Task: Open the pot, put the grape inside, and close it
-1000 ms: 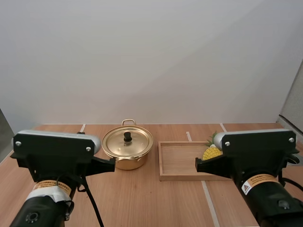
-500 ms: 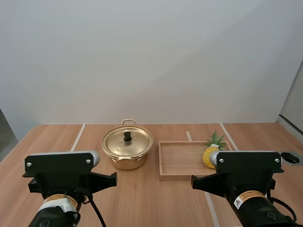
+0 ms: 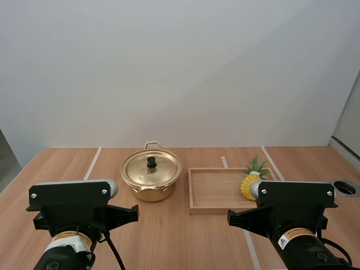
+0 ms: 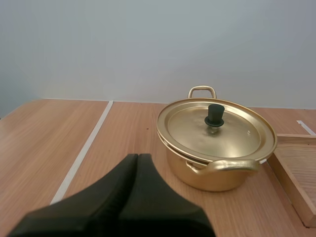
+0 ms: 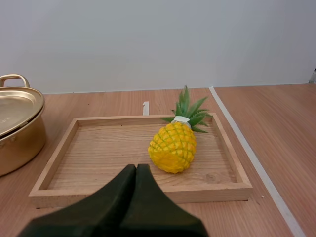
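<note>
The golden pot (image 3: 151,191) stands on the wooden table (image 3: 169,242), a little left of centre. Its lid (image 3: 152,170) sits flat on the rim, with the black knob (image 3: 151,162) upright in the middle of the lid. The far loop handle (image 3: 152,145) points away from the arms, and the near loop handle (image 4: 228,166) points toward them.

Just to the right of the pot, with a narrow strip of table between them, lies the wooden tray (image 3: 216,188). The fruit in it is a yellow pineapple (image 5: 173,147) with a green crown, rather than a grape. It rests tilted on the tray floor in the right half, its crown turned to the far side, and it touches neither side wall.

The left gripper (image 4: 138,156) is closed and empty, its two black fingers pressed together into one dark wedge. It sits low over the table on the near side of the pot, aimed past the left of the pot and well short of it.

The right gripper (image 5: 137,167) is closed the same way and holds nothing. It is on the near side of the tray, in line with the pineapple and apart from it
</note>
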